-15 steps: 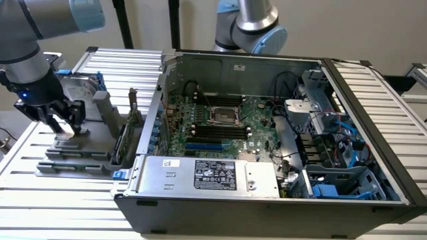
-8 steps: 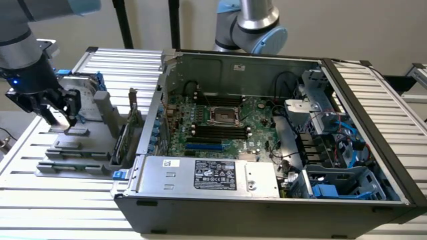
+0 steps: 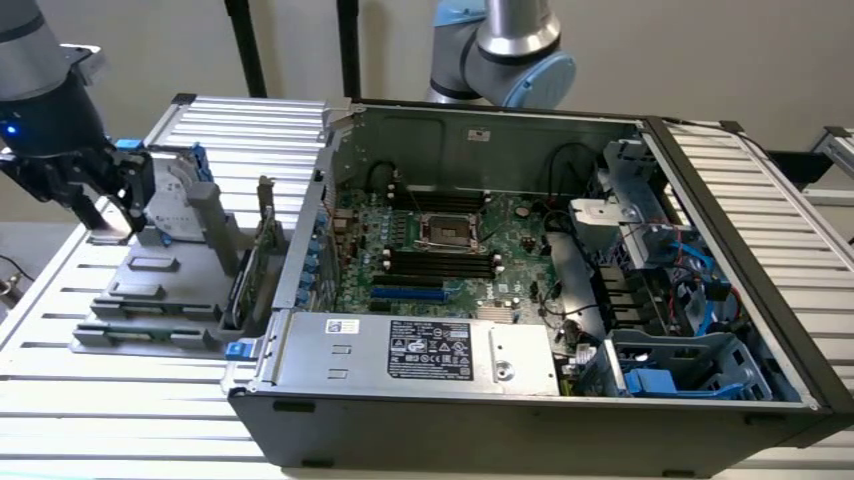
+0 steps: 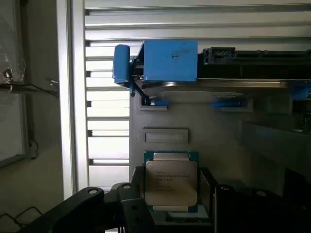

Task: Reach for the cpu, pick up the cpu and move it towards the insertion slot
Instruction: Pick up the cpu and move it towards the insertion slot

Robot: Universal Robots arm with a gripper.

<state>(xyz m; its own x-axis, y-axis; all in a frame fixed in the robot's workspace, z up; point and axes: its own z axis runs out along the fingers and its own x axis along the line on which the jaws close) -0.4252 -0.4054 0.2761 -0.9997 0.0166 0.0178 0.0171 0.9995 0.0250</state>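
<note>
Because the tool (image 3: 110,222) hangs low over the grey holder (image 3: 154,292), the cpu (image 4: 171,182) between its fingers is still well apart from the insertion slot (image 3: 447,232). Clamped or not: cannot tell.

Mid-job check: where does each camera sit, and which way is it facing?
Exterior view: raised, off the arm, looking down at the open computer case and grey fixture; the arm and gripper show.
Wrist view: on the wrist, looking past the gripper at the cpu and the fixture; the gripper's dark body shows.
Shared: gripper, fixture, hard drive with blue rails.
</note>
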